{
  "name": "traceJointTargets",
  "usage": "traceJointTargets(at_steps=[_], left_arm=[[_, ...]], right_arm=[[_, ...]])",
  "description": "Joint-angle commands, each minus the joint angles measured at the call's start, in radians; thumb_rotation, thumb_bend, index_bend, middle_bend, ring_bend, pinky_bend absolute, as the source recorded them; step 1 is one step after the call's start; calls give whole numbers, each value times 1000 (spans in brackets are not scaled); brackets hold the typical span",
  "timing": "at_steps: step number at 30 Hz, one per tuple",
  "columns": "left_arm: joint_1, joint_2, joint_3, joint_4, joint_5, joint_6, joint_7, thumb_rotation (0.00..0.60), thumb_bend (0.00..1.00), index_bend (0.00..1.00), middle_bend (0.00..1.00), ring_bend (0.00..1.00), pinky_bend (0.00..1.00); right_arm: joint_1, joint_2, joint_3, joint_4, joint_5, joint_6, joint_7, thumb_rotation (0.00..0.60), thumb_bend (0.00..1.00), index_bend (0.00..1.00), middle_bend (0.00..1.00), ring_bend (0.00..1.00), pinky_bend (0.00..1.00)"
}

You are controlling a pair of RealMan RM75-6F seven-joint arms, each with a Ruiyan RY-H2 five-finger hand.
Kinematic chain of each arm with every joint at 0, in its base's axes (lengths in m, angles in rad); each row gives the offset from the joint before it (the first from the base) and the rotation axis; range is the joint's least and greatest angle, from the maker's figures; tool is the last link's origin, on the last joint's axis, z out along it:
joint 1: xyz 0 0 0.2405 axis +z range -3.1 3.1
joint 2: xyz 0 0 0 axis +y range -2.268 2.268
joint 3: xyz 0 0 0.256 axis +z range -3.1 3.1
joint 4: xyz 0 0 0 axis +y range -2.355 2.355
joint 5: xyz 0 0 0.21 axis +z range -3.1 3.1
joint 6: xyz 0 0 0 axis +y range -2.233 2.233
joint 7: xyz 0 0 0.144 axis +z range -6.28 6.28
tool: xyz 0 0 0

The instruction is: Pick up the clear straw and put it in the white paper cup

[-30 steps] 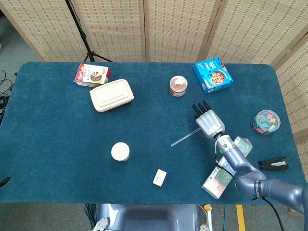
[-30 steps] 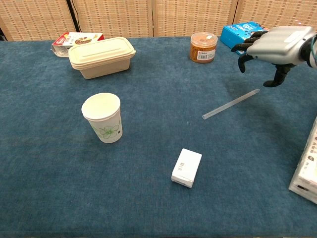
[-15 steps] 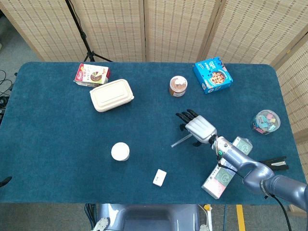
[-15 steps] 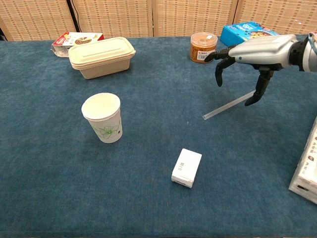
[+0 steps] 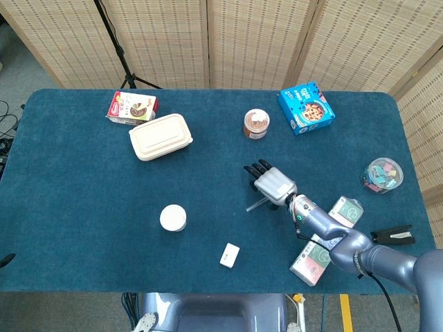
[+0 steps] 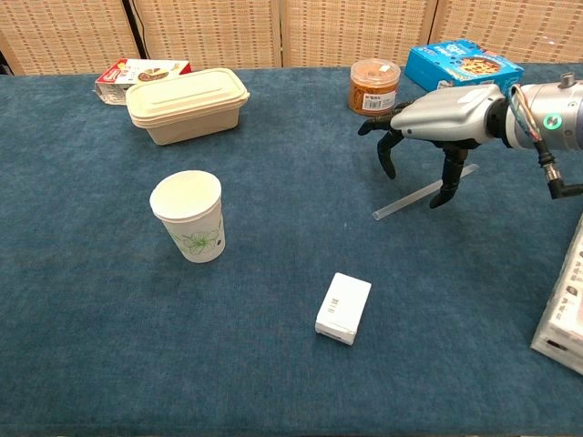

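The clear straw (image 6: 405,201) lies flat on the blue cloth, right of centre; in the head view only the straw's left end (image 5: 252,206) shows. My right hand (image 6: 437,114) hovers right over it, fingers apart and pointing down, the thumb on the near side of the straw and the other fingers on the far side. It holds nothing. From above, the right hand (image 5: 271,183) covers most of the straw. The white paper cup (image 6: 189,216) stands upright well to the left, also seen as the cup (image 5: 173,218) from the head. Of my left hand only a fingertip shows, at the left edge of the head view.
A small white box (image 6: 343,308) lies in front between cup and straw. At the back stand a beige lidded container (image 6: 187,105), an orange jar (image 6: 374,86) and a blue box (image 6: 463,64). A white package (image 6: 565,309) sits at the right edge.
My right hand has travelled left and come down over the straw, its fingers turning to point at the cloth on both sides of it. The straw and cup have not moved.
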Motion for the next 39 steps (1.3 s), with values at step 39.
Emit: traceJointTargets(at_steps=[39], left_arm=[[-2, 2, 3, 1, 4, -1, -5, 600, 0, 0, 0, 0, 0]], right_arm=[[22, -44, -4, 4, 201, -51, -220, 600, 341, 523, 22, 0, 0]])
